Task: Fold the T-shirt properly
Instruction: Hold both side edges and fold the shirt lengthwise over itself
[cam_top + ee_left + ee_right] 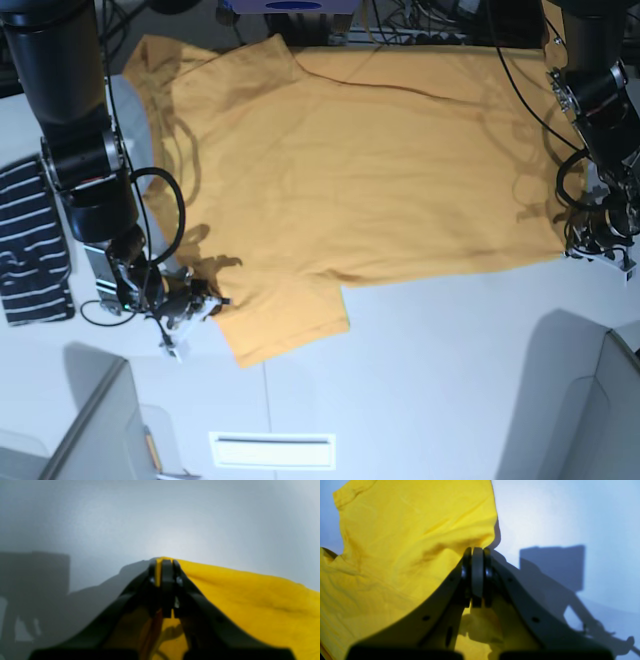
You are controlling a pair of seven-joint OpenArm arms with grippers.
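The orange-yellow T-shirt lies spread flat across the white table, with its hem toward the right and a sleeve at lower left. My left gripper is at the hem corner on the right. In the left wrist view this left gripper is shut, with yellow T-shirt cloth pinched between its fingers. My right gripper is at the edge of the lower-left sleeve. Seen from the right wrist, the right gripper is shut on the edge of the T-shirt, and creases run toward its tips.
A dark navy garment with white stripes lies at the left table edge beside the right arm. Cables run along the back of the table. Grey panels stand at the bottom left and bottom right. A white slot plate sits near the front.
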